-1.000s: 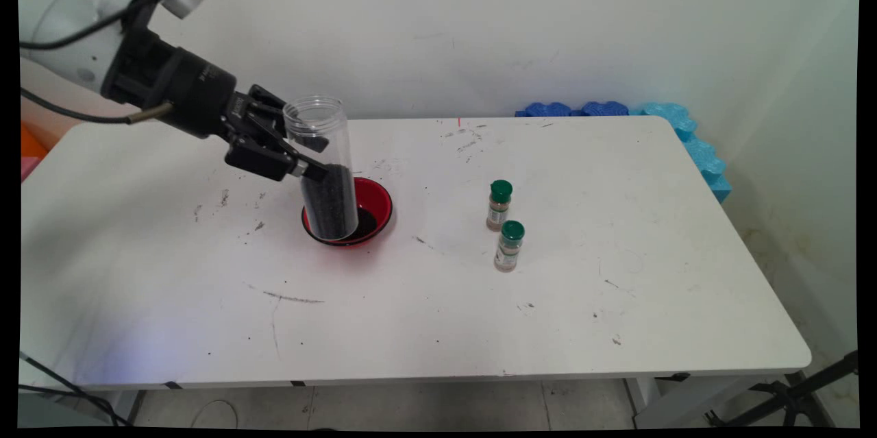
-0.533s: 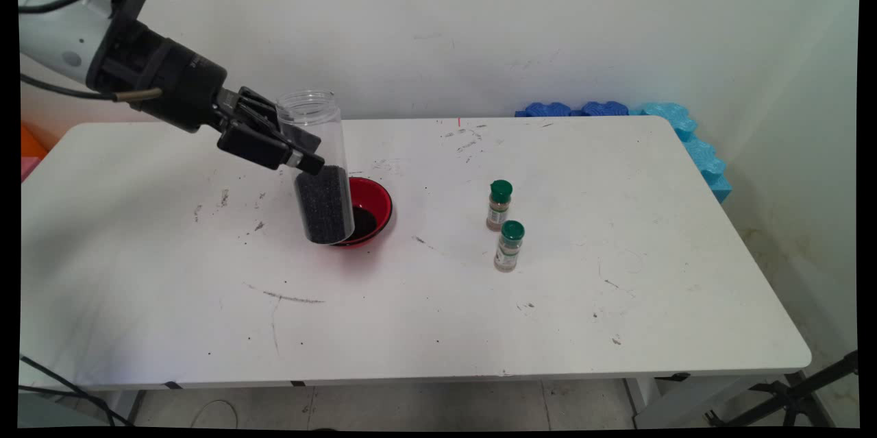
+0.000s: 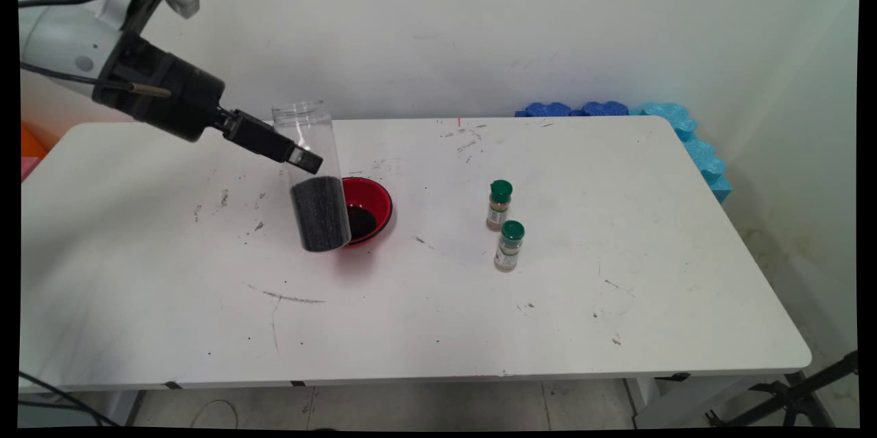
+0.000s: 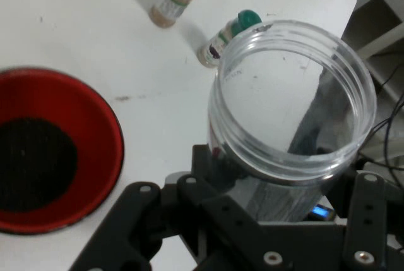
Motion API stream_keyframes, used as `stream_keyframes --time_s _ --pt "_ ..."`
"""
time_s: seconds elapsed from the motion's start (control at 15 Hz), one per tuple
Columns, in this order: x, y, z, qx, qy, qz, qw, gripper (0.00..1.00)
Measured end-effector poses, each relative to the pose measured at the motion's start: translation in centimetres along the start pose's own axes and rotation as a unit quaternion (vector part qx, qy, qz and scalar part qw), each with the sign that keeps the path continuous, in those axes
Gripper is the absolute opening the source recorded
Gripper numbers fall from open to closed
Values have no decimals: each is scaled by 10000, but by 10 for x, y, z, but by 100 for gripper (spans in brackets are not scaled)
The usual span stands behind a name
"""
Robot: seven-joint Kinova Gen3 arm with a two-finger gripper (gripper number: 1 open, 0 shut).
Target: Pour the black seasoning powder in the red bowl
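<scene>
A: Gripper condition?
B: Clamped on the clear jar; jar near-upright, long axis vertical, mouth up.
A: Jar position?
B: Held clear of the table, just left of the red bowl; dark granules fill its lower half.

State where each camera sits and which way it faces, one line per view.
Main view: fixed above the table's near side, looking down across it toward the wall; shows the arm and hand gripping the clear jar.
Hand view: mounted on the hand, looking along it over the jar's open mouth; its black linkage shows.
Shared: jar, red bowl, two green-capped bottles.
</scene>
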Motion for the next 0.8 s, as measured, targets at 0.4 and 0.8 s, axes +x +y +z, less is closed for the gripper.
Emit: stream_keyframes --time_s 0.4,0.8 --pt "-13 -12 12 -147 -76 -1079 9940 0" --pt "-23 -28 26 -216 -88 -2184 9756 0"
